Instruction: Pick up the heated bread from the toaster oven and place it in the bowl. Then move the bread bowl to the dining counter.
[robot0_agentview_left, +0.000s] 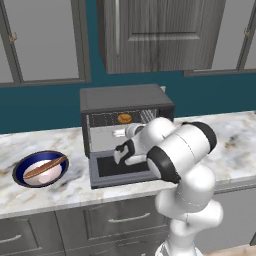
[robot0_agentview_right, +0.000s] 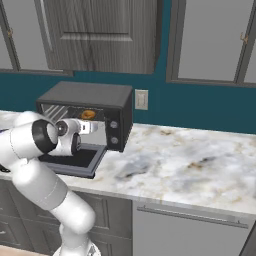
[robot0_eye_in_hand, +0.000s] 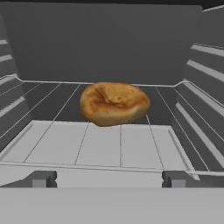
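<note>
**Op:** I have the claw (robot0_eye_in_hand: 109, 178) spread wide at the mouth of the toaster oven (robot0_agentview_left: 125, 100), gripping nothing. The heated bread (robot0_eye_in_hand: 114, 103) sits mid-frame in the hand view, on the wire rack (robot0_eye_in_hand: 52, 124), ahead of both tips and apart from them.

**Spotter:** How do you want to take it?

**Op:** Straight in and level, I think, keeping clear of the ribbed side walls, until the tips stand either side of the bun. Then I squeeze gently; it looks soft, lumpy and golden-brown, and would likely dent.

**Spotter:** And the drop-off?

**Op:** The bowl (robot0_agentview_left: 20, 167) lies at the lower left of the left base view, on the marble worktop (robot0_agentview_left: 70, 187). It has a glossy blue rim and a white inside, and a thin brown stick (robot0_agentview_left: 45, 167) lies across it. The oven's drop-down door (robot0_agentview_left: 107, 172) lies flat beneath my wrist, so I'd back out high.
</note>
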